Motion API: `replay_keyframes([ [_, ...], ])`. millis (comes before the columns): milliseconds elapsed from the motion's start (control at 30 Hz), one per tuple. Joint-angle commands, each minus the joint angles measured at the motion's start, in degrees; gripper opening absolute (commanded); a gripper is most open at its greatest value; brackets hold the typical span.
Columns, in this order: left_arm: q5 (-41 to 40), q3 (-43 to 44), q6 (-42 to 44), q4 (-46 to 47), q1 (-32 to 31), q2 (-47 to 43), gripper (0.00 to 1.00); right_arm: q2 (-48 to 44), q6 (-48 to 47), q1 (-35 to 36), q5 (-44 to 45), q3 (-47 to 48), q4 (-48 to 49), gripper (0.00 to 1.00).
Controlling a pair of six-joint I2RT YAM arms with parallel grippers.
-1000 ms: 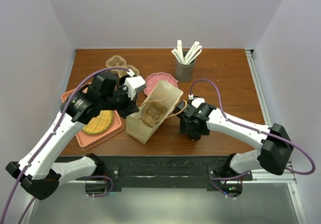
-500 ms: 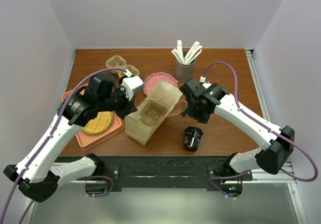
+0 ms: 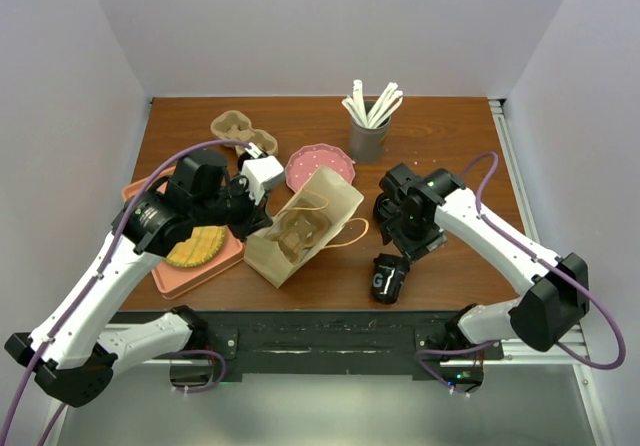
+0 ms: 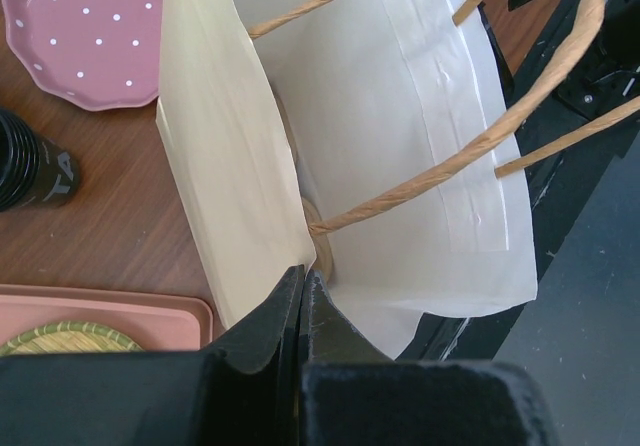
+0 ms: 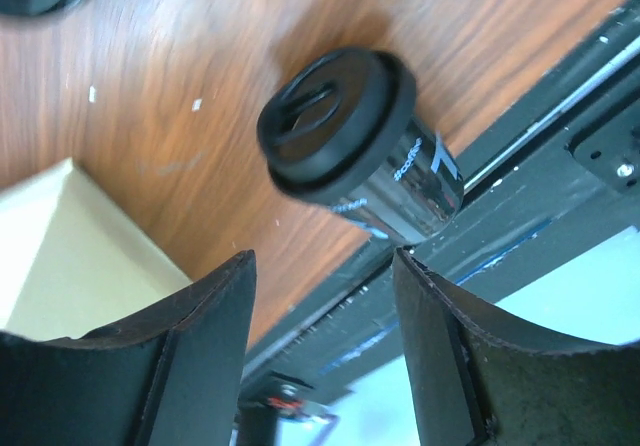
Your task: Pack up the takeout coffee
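A black takeout coffee cup with a black lid lies on its side near the table's front edge; it also shows in the right wrist view. My right gripper is open and empty just above and behind it, apart from the cup. A cream paper bag with twine handles lies tilted and open, with a brown cup carrier inside. My left gripper is shut on the bag's rim and holds the mouth open.
A pink dotted plate lies behind the bag. A pink tray with a yellow woven mat is at left. A brown carrier and a grey holder of white sticks stand at the back. A black lettered object lies beside the plate.
My right gripper left the cup lying at the front edge, rose toward the bag's handles, then swung back right and down over the cup. The bag shifted slightly.
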Motion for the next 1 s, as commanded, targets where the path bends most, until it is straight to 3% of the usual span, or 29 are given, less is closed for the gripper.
replay_keyframes([
  [0,1.78,0.98,-0.23,1.31,-0.33,-0.21,0.0,0.4,6.97,-3.46,2.36,-1.12,-7.2,0.62],
  [267,1.69,2.56,0.04,0.96,-0.42,0.93,0.0,1.9,6.35,-9.0,4.02,-3.58,-7.55,0.62],
  [633,0.64,3.79,0.57,0.96,-0.5,2.08,0.0,1.55,6.52,-10.41,3.5,-8.32,-7.9,0.61],
  [967,0.28,4.93,1.09,0.88,-0.42,2.69,0.0,2.78,5.21,-11.55,6.67,-3.32,-8.08,0.61],
])
